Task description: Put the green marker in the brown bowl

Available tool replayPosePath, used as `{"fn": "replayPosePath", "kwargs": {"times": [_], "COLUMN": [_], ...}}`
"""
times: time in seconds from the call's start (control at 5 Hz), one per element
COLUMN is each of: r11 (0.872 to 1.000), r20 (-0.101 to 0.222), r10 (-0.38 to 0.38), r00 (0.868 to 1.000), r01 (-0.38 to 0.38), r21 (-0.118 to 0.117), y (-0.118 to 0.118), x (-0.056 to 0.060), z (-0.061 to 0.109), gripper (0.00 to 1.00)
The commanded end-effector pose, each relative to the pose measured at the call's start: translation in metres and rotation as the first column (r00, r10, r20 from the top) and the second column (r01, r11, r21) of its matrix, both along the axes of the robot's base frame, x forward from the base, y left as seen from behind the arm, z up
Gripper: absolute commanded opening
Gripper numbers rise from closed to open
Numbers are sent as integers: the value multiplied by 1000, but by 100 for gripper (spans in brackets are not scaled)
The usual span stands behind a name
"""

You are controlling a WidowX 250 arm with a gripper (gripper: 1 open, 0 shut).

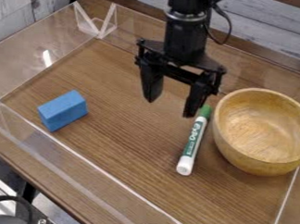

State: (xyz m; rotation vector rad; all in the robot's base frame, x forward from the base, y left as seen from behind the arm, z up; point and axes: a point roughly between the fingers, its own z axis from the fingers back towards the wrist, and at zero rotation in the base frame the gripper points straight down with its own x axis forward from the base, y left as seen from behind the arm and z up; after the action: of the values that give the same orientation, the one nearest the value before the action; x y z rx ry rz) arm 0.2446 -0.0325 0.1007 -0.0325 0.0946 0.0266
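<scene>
Marker [193, 138]: barrel print reads EXPO; green cap, white end, flat on worktop [114, 150] beside bowl [262, 129]. Hand [175, 98] spread, empty.

The text EXPO can be read. The slim green marker with a white end [193, 138] carries a dark printed label along its green barrel, and the lettering is large enough to make out.
</scene>
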Motion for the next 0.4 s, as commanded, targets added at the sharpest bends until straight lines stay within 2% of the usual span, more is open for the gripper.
{"fn": "replayPosePath", "kwargs": {"times": [0.0, 0.2], "r11": [1000, 1000], "r20": [78, 108], "r10": [0, 5], "r00": [997, 994], "r01": [0, -3], "r21": [-12, -19], "y": [-9, -16], "x": [-1, -6], "z": [9, 3], "gripper": [100, 100]}}
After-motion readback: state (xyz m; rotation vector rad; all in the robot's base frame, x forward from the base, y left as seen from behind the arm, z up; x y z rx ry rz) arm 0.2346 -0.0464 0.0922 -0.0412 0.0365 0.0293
